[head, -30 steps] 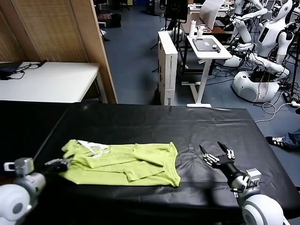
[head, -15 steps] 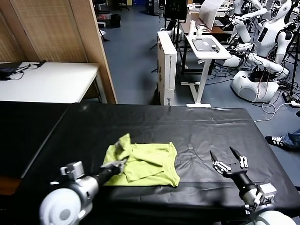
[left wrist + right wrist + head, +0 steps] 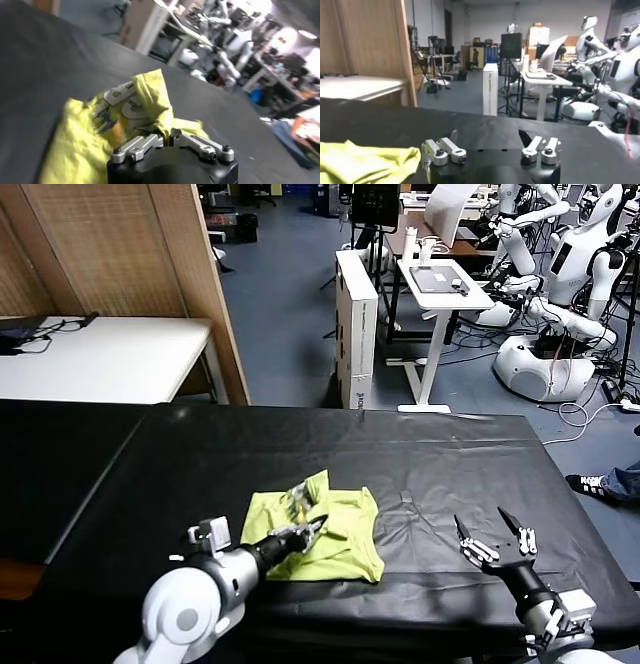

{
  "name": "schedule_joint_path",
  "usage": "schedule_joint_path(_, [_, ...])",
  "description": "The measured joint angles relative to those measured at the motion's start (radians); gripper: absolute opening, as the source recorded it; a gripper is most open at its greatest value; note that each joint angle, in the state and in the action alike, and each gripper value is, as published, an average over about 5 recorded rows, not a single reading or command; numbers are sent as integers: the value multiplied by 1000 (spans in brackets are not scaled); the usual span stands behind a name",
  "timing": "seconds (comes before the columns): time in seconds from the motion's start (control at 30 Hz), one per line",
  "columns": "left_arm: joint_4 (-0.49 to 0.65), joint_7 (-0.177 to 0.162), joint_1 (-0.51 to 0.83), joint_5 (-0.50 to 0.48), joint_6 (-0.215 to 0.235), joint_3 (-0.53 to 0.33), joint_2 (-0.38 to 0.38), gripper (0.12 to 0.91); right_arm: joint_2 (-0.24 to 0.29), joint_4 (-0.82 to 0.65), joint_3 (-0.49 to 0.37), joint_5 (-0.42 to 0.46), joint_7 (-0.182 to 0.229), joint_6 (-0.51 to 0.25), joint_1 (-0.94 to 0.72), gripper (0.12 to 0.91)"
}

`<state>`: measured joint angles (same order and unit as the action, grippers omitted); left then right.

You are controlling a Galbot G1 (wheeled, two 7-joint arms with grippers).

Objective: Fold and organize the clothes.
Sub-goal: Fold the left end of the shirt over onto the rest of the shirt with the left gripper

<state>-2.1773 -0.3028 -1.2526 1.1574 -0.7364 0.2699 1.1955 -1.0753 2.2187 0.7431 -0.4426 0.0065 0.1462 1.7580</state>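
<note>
The lime yellow-green T-shirt (image 3: 330,529) lies bunched and partly folded on the black table cloth (image 3: 300,444), near the front middle. My left gripper (image 3: 308,529) is shut on a fold of the shirt's left side and holds it lifted over the rest. In the left wrist view the pinched fold (image 3: 152,102) rises between the jaws, and the white print (image 3: 122,102) shows on the turned-over cloth. My right gripper (image 3: 494,536) is open and empty above the table, to the right of the shirt. The shirt's edge shows in the right wrist view (image 3: 365,162).
A white table (image 3: 100,359) and a wooden partition (image 3: 120,254) stand at the back left. A white box (image 3: 358,324), a small desk (image 3: 445,284) and other robots (image 3: 560,294) stand beyond the table's far edge.
My left gripper has carried the shirt's left side rightward over the rest, so the shirt is now a narrower bundle. My right gripper has drawn back slightly toward the front edge.
</note>
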Motion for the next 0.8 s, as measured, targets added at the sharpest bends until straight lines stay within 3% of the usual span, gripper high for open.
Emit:
schedule_joint_path(0.3, [47, 6, 40, -21, 0, -45, 31, 207, -15, 1, -8, 20, 0, 0, 10, 907])
schedule_joint_path(0.6, [100, 33, 43, -86, 0, -69, 64, 212, -10, 1, -27, 34, -1, 0, 9, 907])
schedule_joint_path(0.7, [115, 39, 51, -104, 0, -81, 79, 296, -6, 0, -34, 37, -1, 0, 9, 907])
schedule_joint_path(0.8, [123, 34, 58, -107, 0, -92, 95, 468, 2, -2, -41, 40, -1, 1, 8, 907])
